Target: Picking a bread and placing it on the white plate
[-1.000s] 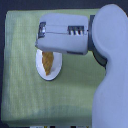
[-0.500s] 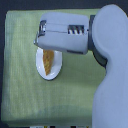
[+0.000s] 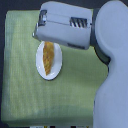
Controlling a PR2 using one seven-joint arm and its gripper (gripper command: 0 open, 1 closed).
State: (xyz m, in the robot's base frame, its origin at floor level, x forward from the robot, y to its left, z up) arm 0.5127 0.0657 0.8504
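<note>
The white plate (image 3: 55, 70) sits on a green cloth, left of centre in the exterior view. The bread (image 3: 48, 57), golden-brown and elongated, lies lengthwise on the plate, and its top end runs under the arm. My gripper (image 3: 39, 30) is the grey-white block at the arm's left end, just above the plate's upper rim in the image. It holds nothing that I can see. The frame is too coarse to make out the fingers or how far apart they stand.
A green cloth (image 3: 20, 85) covers the table, with its front edge near the bottom of the view. The robot's large white body (image 3: 112, 80) fills the exterior view's right side.
The arm has drawn back toward the top of the view, uncovering more of the plate. The bread stays on the plate and has not moved.
</note>
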